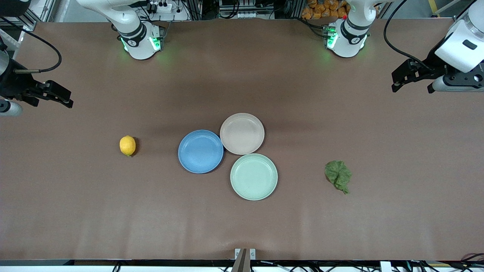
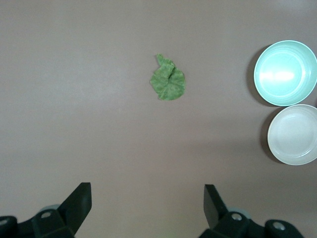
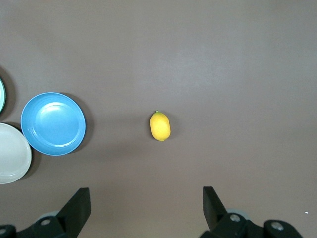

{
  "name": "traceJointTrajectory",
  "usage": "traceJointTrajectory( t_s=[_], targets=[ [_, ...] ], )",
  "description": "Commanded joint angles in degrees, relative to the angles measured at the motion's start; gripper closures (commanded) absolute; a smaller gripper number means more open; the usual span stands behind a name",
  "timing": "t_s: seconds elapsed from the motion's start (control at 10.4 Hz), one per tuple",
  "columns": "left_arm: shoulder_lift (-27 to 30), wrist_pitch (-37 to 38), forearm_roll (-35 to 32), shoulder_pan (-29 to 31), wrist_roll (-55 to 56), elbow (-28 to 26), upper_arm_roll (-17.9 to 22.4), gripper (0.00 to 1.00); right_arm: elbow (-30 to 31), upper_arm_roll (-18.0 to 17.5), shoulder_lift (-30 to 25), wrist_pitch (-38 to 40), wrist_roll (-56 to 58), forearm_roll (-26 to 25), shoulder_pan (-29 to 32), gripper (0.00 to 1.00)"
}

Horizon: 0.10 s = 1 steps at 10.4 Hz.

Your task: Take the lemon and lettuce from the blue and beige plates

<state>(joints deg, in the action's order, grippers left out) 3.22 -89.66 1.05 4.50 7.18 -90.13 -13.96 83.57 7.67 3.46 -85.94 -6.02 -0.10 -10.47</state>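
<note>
Lemon (image 1: 127, 145), one, sits on bare table toward the right arm's end; one lettuce (image 1: 338, 175) toward the left arm's. Three plates cluster between: blue plate (image 1: 200, 151), beige plate (image 1: 242, 133), mint plate (image 1: 253, 176). Left gripper (image 1: 410, 79) and right gripper (image 1: 53, 95) hover over the table's ends, jaws wide, holding nothing.

Yellow-orange lemon (image 1: 127, 145), dark green wrinkled lettuce (image 1: 338, 175), mid blue plate (image 1: 200, 151), pale pinkish beige plate (image 1: 242, 133), mint-green plate (image 1: 253, 176), plain brown table (image 1: 242, 219).
</note>
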Motion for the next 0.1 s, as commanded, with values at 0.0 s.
traceJointTrajectory(
  t_s=[0.0],
  targets=[
    [0.74, 0.1, 1.32, 0.25, -0.24, -0.14, -0.1, 0.0, -0.07, -0.46, -0.12, 0.25, -0.93, -0.07, -0.07, 0.0]
  ],
)
